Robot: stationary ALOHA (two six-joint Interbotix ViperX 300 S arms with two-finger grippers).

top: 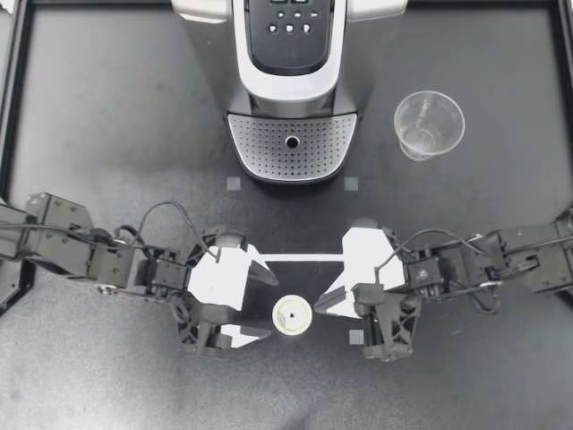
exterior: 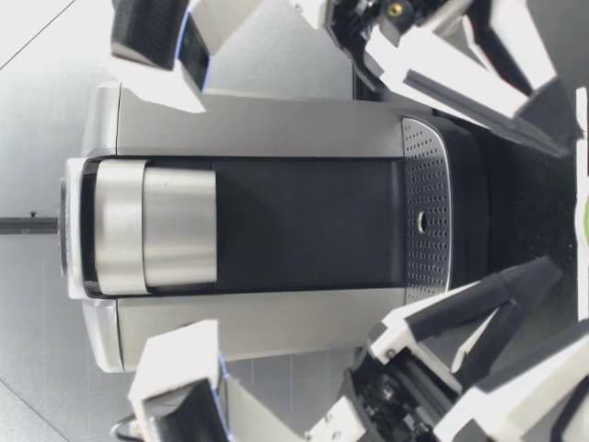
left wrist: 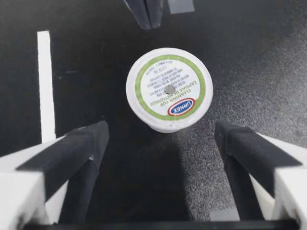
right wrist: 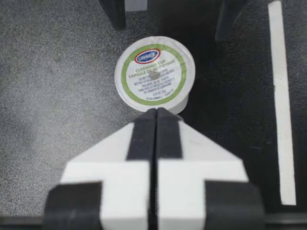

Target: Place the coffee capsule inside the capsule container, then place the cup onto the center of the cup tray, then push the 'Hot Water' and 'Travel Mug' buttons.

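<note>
A white coffee capsule with a green-ringed lid stands upright on the table between my two grippers. My left gripper is open beside it, fingers spread wide. In the left wrist view the capsule sits just ahead of the fingertips, not between them. My right gripper is shut and empty, and its tip almost touches the capsule. The clear plastic cup stands upright to the right of the coffee machine, whose perforated cup tray is bare.
The machine's button panel faces up at the back centre. A white tape line runs between the grippers. Small grey squares mark the mat. A black frame borders the table.
</note>
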